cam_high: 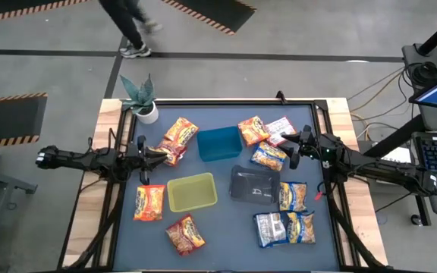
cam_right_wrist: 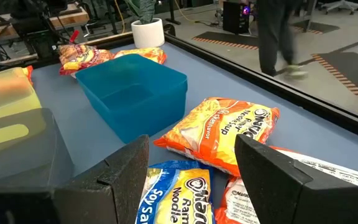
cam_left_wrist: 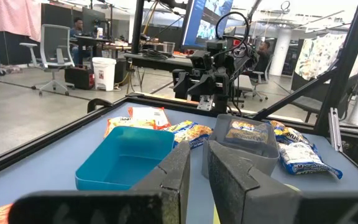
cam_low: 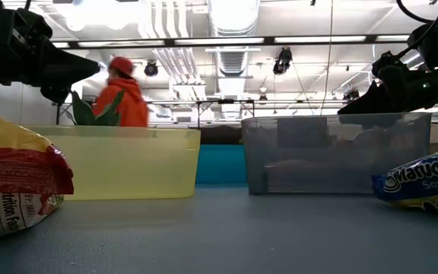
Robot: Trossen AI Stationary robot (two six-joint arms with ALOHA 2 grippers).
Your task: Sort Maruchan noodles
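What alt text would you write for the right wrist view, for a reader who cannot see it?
The right gripper hovers with its fingers open above an orange noodle packet and a blue-and-yellow packet on the table. An empty blue tray stands just beyond them.

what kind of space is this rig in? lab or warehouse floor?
Likely a robotics lab or workshop, open-plan. Cues: exposed ceiling ducts with strip lights, desks with an office chair and monitor, and hazard-striped floor mats on bare concrete.
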